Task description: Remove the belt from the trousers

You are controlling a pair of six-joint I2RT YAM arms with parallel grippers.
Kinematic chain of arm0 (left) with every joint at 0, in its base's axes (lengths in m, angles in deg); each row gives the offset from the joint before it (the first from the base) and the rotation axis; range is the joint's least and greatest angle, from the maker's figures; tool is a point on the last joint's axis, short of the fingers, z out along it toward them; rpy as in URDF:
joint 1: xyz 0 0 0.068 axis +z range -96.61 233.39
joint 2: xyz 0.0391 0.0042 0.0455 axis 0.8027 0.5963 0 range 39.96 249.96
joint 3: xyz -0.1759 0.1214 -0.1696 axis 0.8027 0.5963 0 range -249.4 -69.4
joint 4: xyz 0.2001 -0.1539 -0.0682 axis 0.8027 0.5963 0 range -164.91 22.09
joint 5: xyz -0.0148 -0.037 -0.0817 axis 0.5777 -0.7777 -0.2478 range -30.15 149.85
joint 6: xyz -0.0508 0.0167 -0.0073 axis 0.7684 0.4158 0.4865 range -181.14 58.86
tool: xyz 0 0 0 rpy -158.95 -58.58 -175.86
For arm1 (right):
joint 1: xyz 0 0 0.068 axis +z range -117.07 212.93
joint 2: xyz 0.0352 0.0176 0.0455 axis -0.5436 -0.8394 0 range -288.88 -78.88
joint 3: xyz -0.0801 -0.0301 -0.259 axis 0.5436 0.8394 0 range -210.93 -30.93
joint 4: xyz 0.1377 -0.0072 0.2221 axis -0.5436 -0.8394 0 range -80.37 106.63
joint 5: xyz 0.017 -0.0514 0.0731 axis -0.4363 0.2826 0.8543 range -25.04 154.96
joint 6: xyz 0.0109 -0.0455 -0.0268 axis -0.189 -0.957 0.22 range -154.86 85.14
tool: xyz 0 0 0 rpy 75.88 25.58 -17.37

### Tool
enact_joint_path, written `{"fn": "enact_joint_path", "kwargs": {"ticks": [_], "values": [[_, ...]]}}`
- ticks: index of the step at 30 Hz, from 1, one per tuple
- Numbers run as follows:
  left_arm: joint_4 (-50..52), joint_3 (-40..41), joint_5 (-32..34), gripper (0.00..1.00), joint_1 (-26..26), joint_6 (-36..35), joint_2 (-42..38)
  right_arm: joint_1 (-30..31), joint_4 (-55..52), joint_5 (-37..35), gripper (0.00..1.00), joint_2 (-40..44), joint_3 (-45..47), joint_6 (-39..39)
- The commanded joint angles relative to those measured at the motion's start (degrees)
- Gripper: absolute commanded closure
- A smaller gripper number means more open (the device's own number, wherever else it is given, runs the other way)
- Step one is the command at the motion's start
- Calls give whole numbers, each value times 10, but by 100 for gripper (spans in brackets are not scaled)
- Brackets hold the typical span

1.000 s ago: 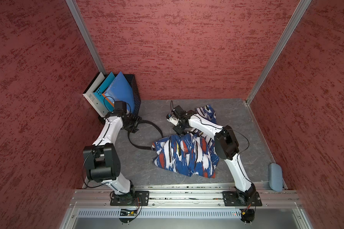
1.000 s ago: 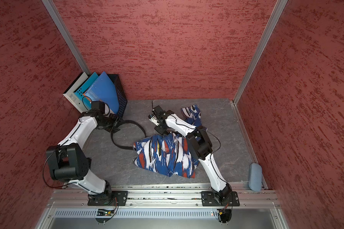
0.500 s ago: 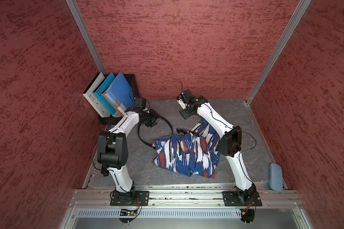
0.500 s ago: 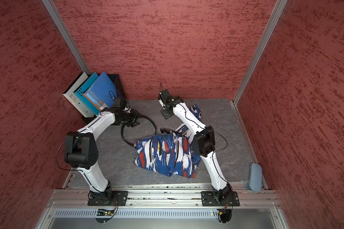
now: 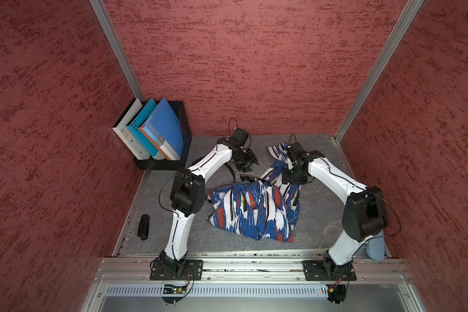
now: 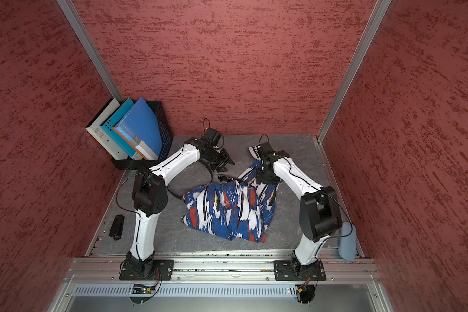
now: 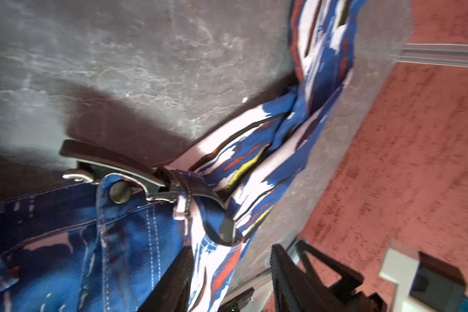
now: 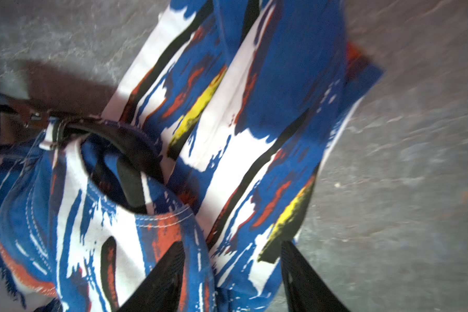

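Find the belt [image 7: 111, 156] at the waistband of the trousers [image 5: 254, 213], mid-surface [image 5: 316, 210]: threaded through a loop, with buckle beside the button and tail curled just ahead of the left gripper [image 7: 231, 251]. Note jaws apart there, holding nothing, buckle, strap and bare table beneath. Count the right gripper [image 8: 231, 243] open as well, hanging over a trouser leg, farther from the buckle. Judge the left better placed: pull along the strap's length, out of the loop.
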Motion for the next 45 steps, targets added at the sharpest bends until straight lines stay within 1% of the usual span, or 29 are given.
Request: {"fn": "enact_joint_path", "kwargs": {"ticks": [1, 4, 7, 13, 14, 18, 20, 25, 32, 34, 38, 45], "values": [[68, -11, 40, 51, 17, -14, 10, 3, 101, 98, 41, 11, 30, 35], [70, -9, 43, 50, 16, -10, 11, 3, 130, 119, 40, 7, 56, 29], [68, -7, 44, 50, 13, -6, 14, 5, 164, 131, 41, -19, 82, 21], [62, -12, 40, 49, 10, -2, 12, 5, 196, 106, 44, -62, 102, 6], [64, -14, 38, 49, 11, 0, 12, 4, 199, 106, 50, -69, 101, 4], [84, -16, 46, 48, 9, 21, 17, 5, 205, 119, 88, -83, 99, 1], [90, -8, 45, 47, 8, 45, 20, 5, 207, 123, 100, -81, 101, 1], [51, 50, 54, 47, -4, 125, 12, 5, 197, 116, 100, -79, 96, -8], [32, 38, 83, 48, -17, 178, 41, 6, 189, 120, 100, -76, 96, -14], [27, 26, 89, 48, -18, 181, 51, 4, 183, 118, 100, -74, 96, -17], [61, -12, 114, 49, -21, 169, 75, 5, 177, 119, 100, -66, 96, -23], [69, -12, 123, 52, -21, 167, 96, 4, 173, 117, 100, -53, 94, -28]]}}
